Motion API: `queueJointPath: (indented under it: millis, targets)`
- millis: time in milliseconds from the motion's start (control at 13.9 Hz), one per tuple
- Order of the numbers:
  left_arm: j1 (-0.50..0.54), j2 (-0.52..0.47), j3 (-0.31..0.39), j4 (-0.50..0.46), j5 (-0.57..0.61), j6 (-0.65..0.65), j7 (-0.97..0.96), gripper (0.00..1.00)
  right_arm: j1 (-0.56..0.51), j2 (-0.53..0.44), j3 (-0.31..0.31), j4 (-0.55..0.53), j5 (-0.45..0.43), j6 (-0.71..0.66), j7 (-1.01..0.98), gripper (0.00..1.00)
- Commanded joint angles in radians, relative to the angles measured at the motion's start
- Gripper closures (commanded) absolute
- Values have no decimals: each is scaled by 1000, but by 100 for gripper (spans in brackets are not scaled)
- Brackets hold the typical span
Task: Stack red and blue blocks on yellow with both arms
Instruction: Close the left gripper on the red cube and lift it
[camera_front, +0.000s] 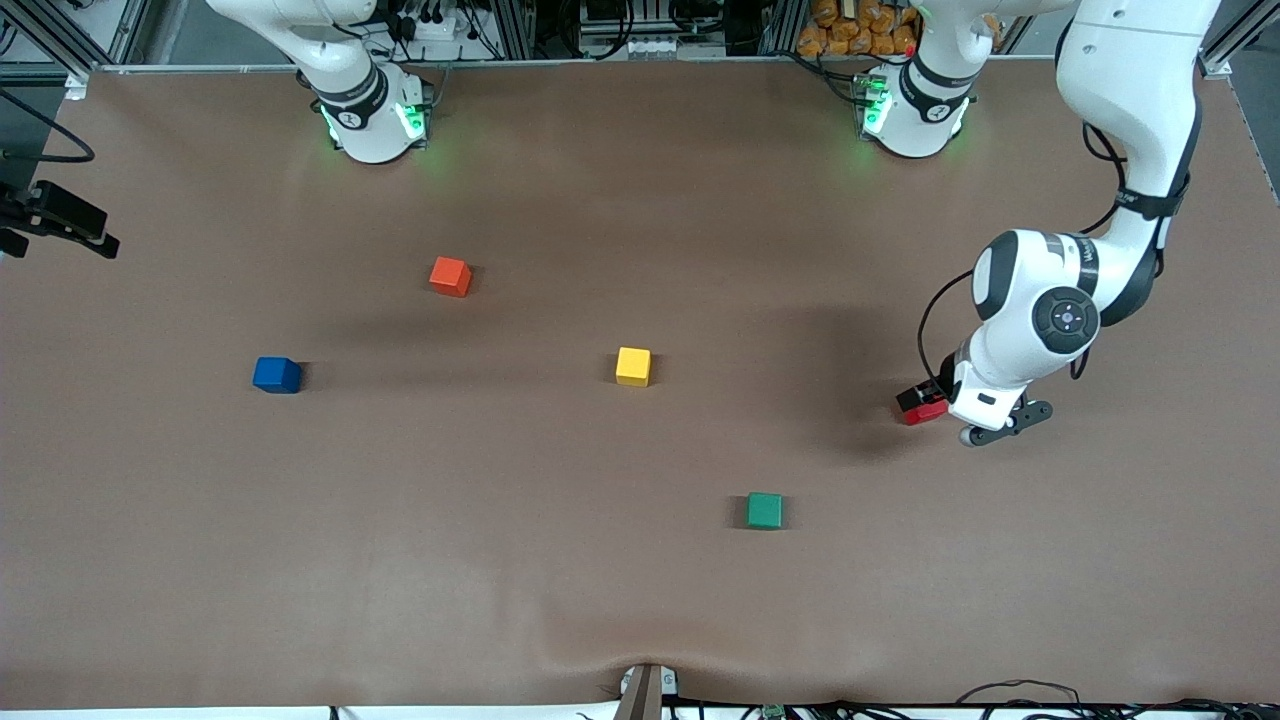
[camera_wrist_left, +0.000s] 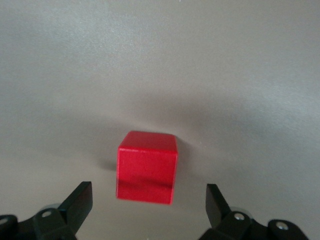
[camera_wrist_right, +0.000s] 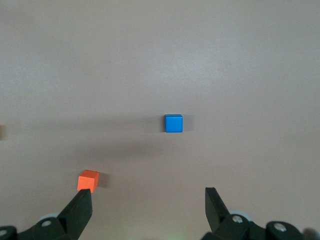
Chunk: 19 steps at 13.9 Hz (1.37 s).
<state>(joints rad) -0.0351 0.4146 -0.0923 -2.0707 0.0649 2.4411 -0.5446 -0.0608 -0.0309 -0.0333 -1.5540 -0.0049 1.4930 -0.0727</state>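
The red block (camera_front: 928, 411) (camera_wrist_left: 146, 167) rests on the brown table toward the left arm's end. My left gripper (camera_wrist_left: 148, 205) is low over it and open, one finger on each side, touching neither face. Much of the block is hidden under the left hand (camera_front: 985, 395) in the front view. The blue block (camera_front: 276, 374) (camera_wrist_right: 173, 123) lies toward the right arm's end, and the yellow block (camera_front: 633, 366) sits mid-table. My right gripper (camera_wrist_right: 148, 210) hangs open and empty high above the table, at the left edge of the front view.
An orange-red cube (camera_front: 450, 276) (camera_wrist_right: 88, 180) lies farther from the front camera than the blue block. A green cube (camera_front: 765, 510) lies nearer to the camera than the yellow block. The black thing jutting in at the front view's left edge is my right gripper.
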Motion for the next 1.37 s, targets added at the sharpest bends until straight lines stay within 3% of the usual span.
queueJointPath:
  millis: [0, 144, 360, 432, 648, 792, 1296]
  targets:
    - [6, 33, -1, 0, 26, 45, -25, 0, -16, -20, 9, -15, 16, -4, 7, 0]
    - [6, 47, 0, 1, 26, 49, -25, 2, -16, -20, 9, -15, 16, -4, 7, 0]
    - [6, 50, 0, 0, 26, 50, -25, 22, -16, -20, 9, -15, 16, -4, 7, 0]
    - [6, 52, 0, 0, 26, 50, -25, 33, -16, -20, 9, -15, 14, -4, 7, 0]
    - [-2, 50, 0, 0, 26, 50, -24, 78, -16, -20, 9, -15, 16, -4, 7, 0]
    - [-3, 44, 0, 0, 27, 50, -25, 100, -16, -20, 9, -15, 16, -4, 7, 0]
    - [-17, 23, 0, 12, 27, 39, -21, 100, -16, -20, 9, -15, 16, -4, 7, 0]
